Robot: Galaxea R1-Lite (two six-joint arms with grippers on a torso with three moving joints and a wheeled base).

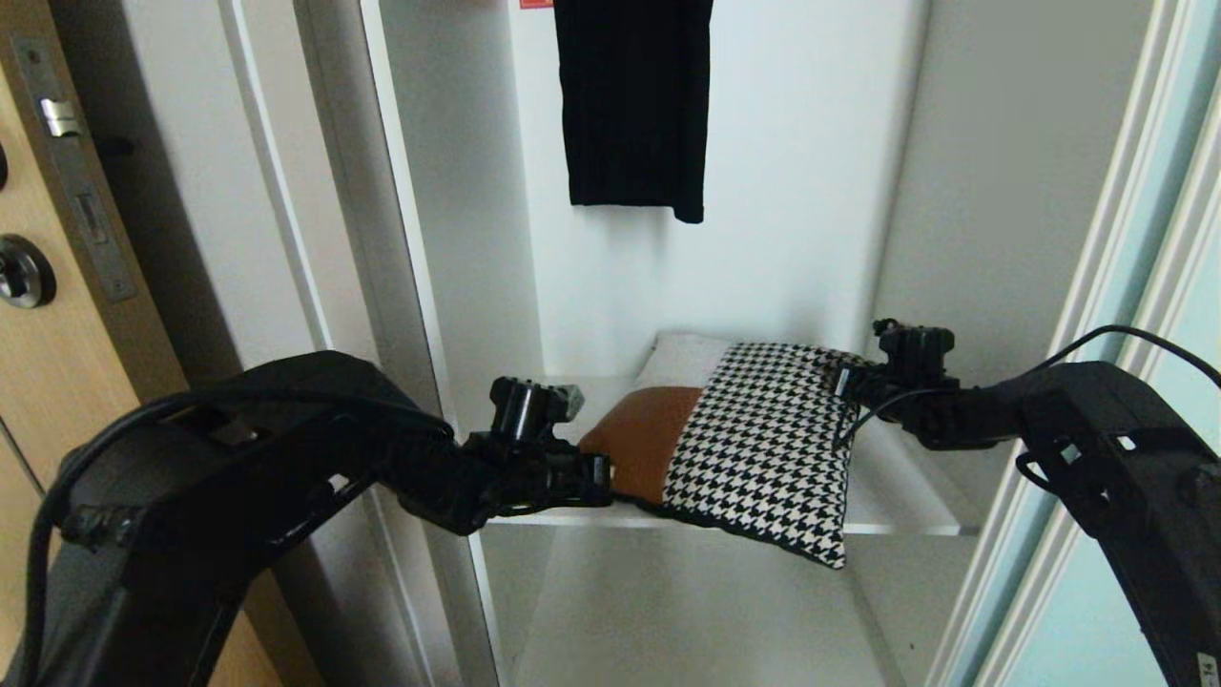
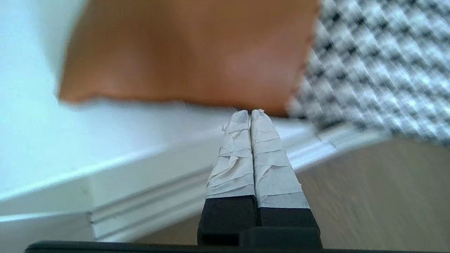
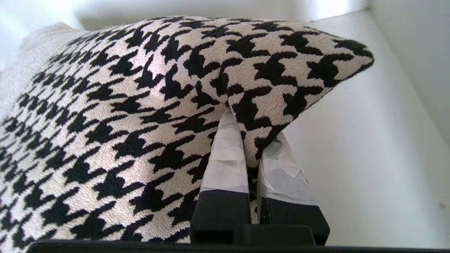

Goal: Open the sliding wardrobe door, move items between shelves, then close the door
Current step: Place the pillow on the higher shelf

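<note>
Head view shows the cushion (image 1: 763,439), houndstooth on the right and rust-brown on the left, lying on the white shelf (image 1: 906,496) with its near corner hanging over the front edge. Right gripper (image 1: 844,382) reaches in from the right and pinches the houndstooth fabric at the far right corner between its taped fingers (image 3: 225,158). Left gripper (image 2: 251,112) is closed on nothing, fingertips pressed together just at the near edge of the brown part.

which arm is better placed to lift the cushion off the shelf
Right, probably: the right gripper is shut on the houndstooth cushion, fabric pinched between its jaws. The left gripper is shut, tips just at the brown edge.
</note>
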